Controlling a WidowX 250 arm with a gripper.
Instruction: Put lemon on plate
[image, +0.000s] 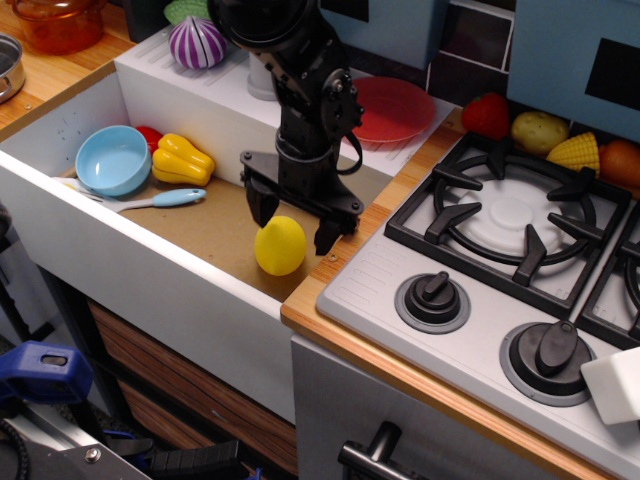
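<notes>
The yellow lemon (280, 246) lies on the brown floor of the sink, near its front right corner. My gripper (293, 225) is open and straddles the top of the lemon, one finger (261, 208) on its left and one on its right, with the black arm rising behind. The red plate (396, 108) lies on the white ledge behind the sink, partly hidden by the arm.
A light blue bowl (112, 160), a yellow bell pepper (181, 160) and a blue-handled spoon (160, 201) lie at the sink's left. A purple onion (197, 43) sits on the ledge. The stove (510, 255) with two knobs is at right, toy food behind it.
</notes>
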